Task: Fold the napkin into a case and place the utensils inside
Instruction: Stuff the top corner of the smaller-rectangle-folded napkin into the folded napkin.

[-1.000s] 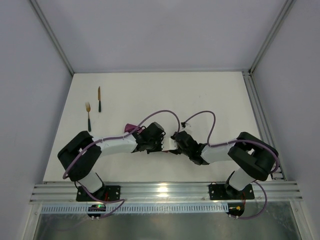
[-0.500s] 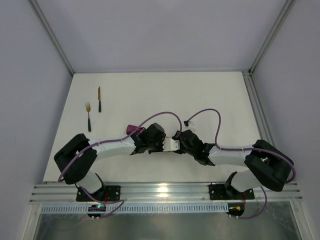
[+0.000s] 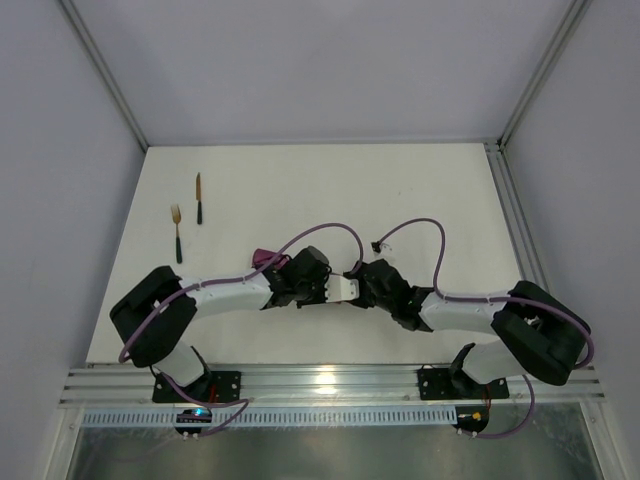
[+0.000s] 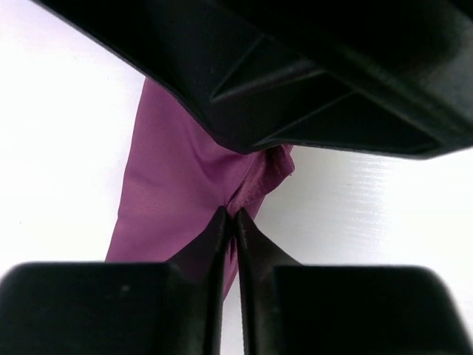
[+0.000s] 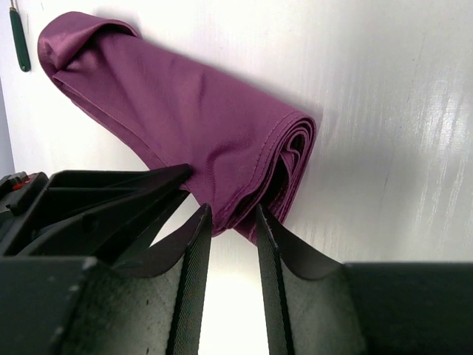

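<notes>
The magenta-purple napkin (image 5: 185, 111) lies folded into a thick roll on the white table. Only a small end of it (image 3: 263, 257) shows in the top view; both grippers cover the rest. My left gripper (image 4: 230, 216) is shut on a pinched fold of the napkin (image 4: 177, 185). My right gripper (image 5: 231, 216) faces it, jaws a little apart, with the napkin's layered corner just between the tips. The two grippers (image 3: 318, 285) (image 3: 352, 285) meet nose to nose at mid table. The gold fork (image 3: 177, 227) and gold knife (image 3: 199, 198) lie far left.
One utensil's dark handle (image 5: 18, 37) shows at the top left of the right wrist view. Purple cables (image 3: 330, 230) loop above both wrists. The aluminium rail (image 3: 320, 380) runs along the near edge.
My right arm has stretched out, its elbow swinging right, and its gripper has moved slightly right, still close beside the left gripper. The left gripper has stayed on the napkin.
</notes>
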### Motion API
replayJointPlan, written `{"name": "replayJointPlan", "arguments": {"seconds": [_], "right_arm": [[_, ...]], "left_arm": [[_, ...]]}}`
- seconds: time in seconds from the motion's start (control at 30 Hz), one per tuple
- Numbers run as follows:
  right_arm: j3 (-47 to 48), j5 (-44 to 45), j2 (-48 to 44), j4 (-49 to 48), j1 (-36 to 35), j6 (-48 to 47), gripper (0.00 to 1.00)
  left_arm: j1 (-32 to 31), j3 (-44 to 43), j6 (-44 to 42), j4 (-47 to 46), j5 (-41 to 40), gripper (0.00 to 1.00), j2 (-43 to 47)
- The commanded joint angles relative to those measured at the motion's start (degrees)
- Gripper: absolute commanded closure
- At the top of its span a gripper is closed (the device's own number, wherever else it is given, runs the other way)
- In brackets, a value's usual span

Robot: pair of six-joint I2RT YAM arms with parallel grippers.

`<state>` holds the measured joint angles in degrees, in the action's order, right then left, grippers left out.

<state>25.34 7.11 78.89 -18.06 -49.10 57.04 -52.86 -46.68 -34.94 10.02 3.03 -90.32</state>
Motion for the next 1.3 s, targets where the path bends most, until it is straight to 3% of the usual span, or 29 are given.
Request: {"name": "replayJointPlan", "arguments": {"seconds": [0.0,0.07,0.3,0.43,0.77,0.93,1.27], "right_arm": [[-0.29,-0.52,0.03,-5.4,0.5,0.97,0.64],[0.23,-0.87,0.47,-5.58,0.85,0.62,0.64],[1.2,-1.58,2.4,-6.89,1.2,0.71,0.64],[1.73,-2.28,5.12,-8.21,1.73,1.15,0.64],[1.73,-2.2,8.56,-10.24,2.26,2.03,0.64],[1.55,-1.58,7.94,-9.71,2.26,1.94,0.76],[3.83,-1.66,3.99,-5.05,2.26,-2.19,0.77]], "left_arm": [[0.21,0.44,0.66,-1.49,-0.74,0.94,-0.29],[0.21,0.45,0.66,-1.93,-1.27,1.0,-0.47],[0.3,1.41,1.98,-4.48,-2.41,1.0,2.08],[0.3,1.5,2.42,-4.48,-2.06,0.87,2.26],[0.92,1.94,3.91,-6.77,-2.5,0.8,1.73],[1.27,1.76,4.18,-6.86,-2.41,1.0,1.56],[1.44,2.99,4.62,-8.61,-5.13,1.0,5.77]]}}
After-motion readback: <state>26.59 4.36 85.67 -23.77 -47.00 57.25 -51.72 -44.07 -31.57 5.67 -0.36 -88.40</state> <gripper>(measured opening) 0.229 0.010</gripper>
